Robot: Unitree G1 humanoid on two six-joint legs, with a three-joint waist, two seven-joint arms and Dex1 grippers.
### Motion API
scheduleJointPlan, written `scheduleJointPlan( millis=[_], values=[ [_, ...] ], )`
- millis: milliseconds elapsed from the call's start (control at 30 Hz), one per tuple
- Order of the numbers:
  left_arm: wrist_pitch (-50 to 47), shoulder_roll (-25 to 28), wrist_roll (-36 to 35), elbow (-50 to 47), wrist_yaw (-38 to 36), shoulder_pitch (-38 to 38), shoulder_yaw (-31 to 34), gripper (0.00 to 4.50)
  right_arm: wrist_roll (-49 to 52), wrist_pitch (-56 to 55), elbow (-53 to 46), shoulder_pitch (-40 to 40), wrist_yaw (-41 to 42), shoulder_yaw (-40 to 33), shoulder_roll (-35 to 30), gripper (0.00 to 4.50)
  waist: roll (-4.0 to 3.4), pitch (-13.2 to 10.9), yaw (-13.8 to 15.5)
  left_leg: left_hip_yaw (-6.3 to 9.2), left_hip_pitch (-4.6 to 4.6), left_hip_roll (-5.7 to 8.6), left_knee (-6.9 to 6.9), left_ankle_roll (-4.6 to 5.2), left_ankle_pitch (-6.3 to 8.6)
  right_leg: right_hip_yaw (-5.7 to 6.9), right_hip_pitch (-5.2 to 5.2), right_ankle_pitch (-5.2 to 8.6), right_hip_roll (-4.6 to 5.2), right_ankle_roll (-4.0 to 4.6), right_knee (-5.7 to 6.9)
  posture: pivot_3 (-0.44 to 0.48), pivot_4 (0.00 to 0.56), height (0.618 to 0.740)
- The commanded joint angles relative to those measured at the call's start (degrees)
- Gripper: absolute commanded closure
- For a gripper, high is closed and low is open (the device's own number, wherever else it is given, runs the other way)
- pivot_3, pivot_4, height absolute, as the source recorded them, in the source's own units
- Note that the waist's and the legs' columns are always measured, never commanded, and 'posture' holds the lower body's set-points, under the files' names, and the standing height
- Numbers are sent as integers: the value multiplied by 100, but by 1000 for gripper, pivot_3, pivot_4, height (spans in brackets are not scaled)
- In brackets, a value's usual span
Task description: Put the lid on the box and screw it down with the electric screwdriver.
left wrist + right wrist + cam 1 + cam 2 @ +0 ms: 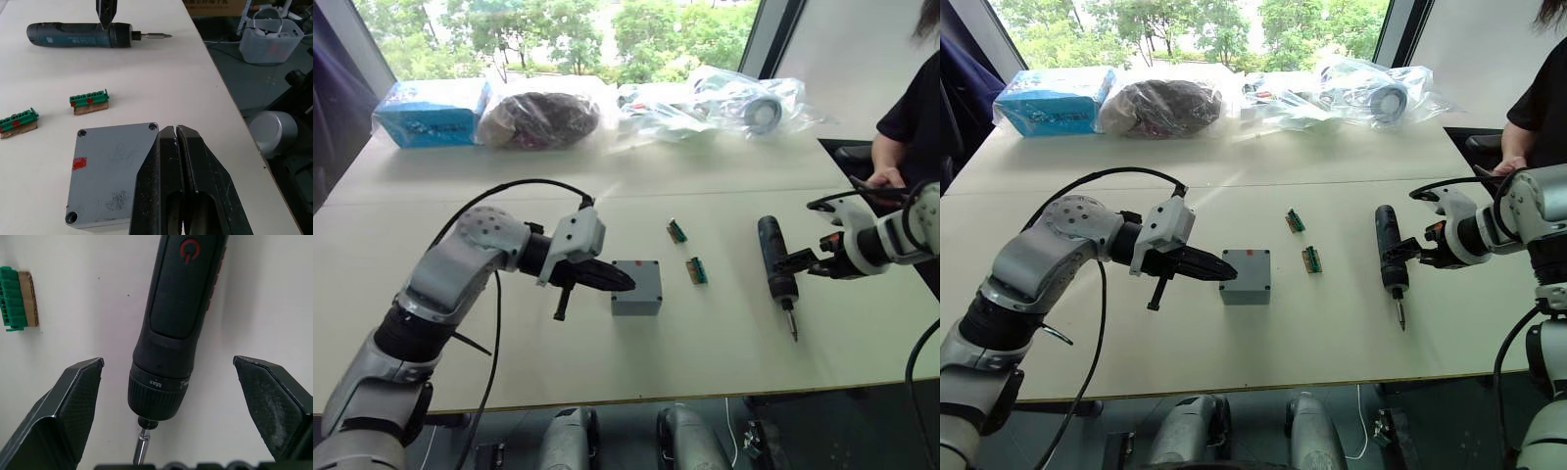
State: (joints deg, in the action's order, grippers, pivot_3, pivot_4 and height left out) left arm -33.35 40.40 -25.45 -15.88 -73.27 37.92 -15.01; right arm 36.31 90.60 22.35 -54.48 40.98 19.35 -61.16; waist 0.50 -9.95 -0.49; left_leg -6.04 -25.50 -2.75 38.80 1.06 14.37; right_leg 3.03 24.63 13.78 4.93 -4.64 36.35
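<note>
Lying flat on white table (724, 343), black cylindrical electric screwdriver (181, 318) is marked "Max" on collar, framed between spread fingers of right gripper (171, 382). Grey square lidded box (110, 171) is overlapped by closed left gripper (176, 134).

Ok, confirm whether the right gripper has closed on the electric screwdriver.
No, the right gripper stands open, fingers apart on either side of the electric screwdriver.
</note>
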Motion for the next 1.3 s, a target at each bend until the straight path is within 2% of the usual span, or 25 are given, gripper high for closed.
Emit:
scheduleJointPlan(
  millis=[33, 367, 400, 433, 533, 633, 667, 767, 867, 900, 933, 1000, 1067, 1133, 1200, 1300],
  values=[
    [112, -31, 95, -31, 55, -12, -28, 4500, -283, -210, -10, -166, 413, 343, -41, 13, 0, 0, -7, -1, 0, 0, 1, 0, 0, 0, 0, 0, 1, 0, 0, 0, 150, 740],
    [150, -219, 160, -3, 175, -6, -71, 4500, -951, -470, 535, -140, 839, 778, 434, 13, 4, 2, -16, -1, 3, -1, 7, 1, 1, 1, -7, -2, -3, -3, 0, 0, 150, 740],
    [142, -221, 156, -21, 191, -23, -67, 4500, -995, -467, 517, -123, 891, 831, 436, 502, 4, 3, -18, -1, 4, -1, 8, 1, 1, 1, -8, -1, -3, -2, 0, 0, 150, 740],
    [132, -220, 148, -37, 207, -44, -59, 4500, -1022, -431, 498, -109, 947, 884, 438, 659, 3, 3, -19, 0, 5, -1, 8, 1, 1, 1, -8, -1, -2, -2, 0, 0, 150, 740],
    [111, -214, 131, -73, 259, -92, -43, 4500, -1103, -325, 498, -81, 1026, 934, 465, 1720, 3, 3, -18, 1, 5, -2, 8, 1, 1, 1, -8, -1, -2, -2, 1, 0, 150, 740],
    [113, -213, 131, -69, 299, -115, -37, 4500, -1194, -341, 491, -56, 1062, 937, 476, 2493, 3, 3, -13, 2, 5, -3, 8, 1, 1, 3, -8, -2, -4, -3, 1, 0, 150, 740],
    [124, -210, 143, -51, 307, -120, -36, 4500, -1228, -350, 502, -57, 1062, 918, 485, 2635, 3, 3, -10, 3, 4, -3, 8, 1, 1, 4, -8, -2, -5, -3, 1, 0, 150, 740],
    [191, -171, 219, 116, 324, -116, -16, 4500, -1479, -761, 771, -288, 939, 560, 562, 2643, 4, 4, -16, 2, 5, -3, 9, 1, 1, 4, -10, -2, -4, -3, 1, 0, 150, 740],
    [241, -139, 276, 322, 325, -85, 28, 4500, -1742, -1633, 811, -474, 852, 197, 597, 2666, 1, 2, -58, -5, 7, -3, 16, 1, 1, 1, -10, -2, -4, -3, 0, 0, 150, 740],
    [279, -116, 325, 424, 315, -68, 34, 4500, -1638, -1823, 784, -582, 746, -221, 708, 2666, -9, -4, -56, -9, 7, -3, 17, 1, 1, -1, -9, -6, -3, -8, 1, 0, 150, 740],
    [296, -99, 372, 556, 325, -33, 46, 4500, -1339, -2239, 582, -659, 546, -994, 928, 2666, -15, -8, -55, -11, 6, -2, 16, 1, 1, -3, -6, -8, -2, -11, 1, 0, 150, 740],
    [292, -45, 391, 735, 310, 9, 98, 4500, -759, -3302, -523, -362, 32, -2548, 1498, 2666, -35, -20, -73, -19, 0, -4, 16, 0, 0, -9, 9, -10, -4, -15, 8, 0, 150, 740],
    [241, -15, 353, 819, 294, 20, 158, 4500, -320, -3675, -1710, 147, -372, -3492, 2104, 2666, -38, -23, -50, -30, -4, -10, 4, -6, -4, -30, 32, -18, -17, -31, 20, 0, 150, 740],
    [255, 6, 375, 873, 296, 24, 177, 4500, 35, -3638, -2651, 597, -747, -3933, 2648, 2666, -36, -23, 16, -24, -7, -12, -4, -49, -29, -32, 48, 5, -25, -44, 58, 0, 150, 740],
    [188, -50, 374, 896, 381, 54, 199, 4500, 331, -3620, -3442, 1020, -1032, -4076, 3094, 2666, -30, -19, 144, -21, -10, -15, -11, -53, -30, -11, 46, 31, -25, -33, 70, 0, 150, 740],
    [112, -94, 371, 958, 459, 79, 233, 4500, 592, -4107, -4653, 1818, -1396, -3805, 4008, 2666, -28, -18, 209, -9, -4, -13, 1, -52, -28, 12, 17, 34, -19, -24, 63, 0, 150, 740]
  ],
)
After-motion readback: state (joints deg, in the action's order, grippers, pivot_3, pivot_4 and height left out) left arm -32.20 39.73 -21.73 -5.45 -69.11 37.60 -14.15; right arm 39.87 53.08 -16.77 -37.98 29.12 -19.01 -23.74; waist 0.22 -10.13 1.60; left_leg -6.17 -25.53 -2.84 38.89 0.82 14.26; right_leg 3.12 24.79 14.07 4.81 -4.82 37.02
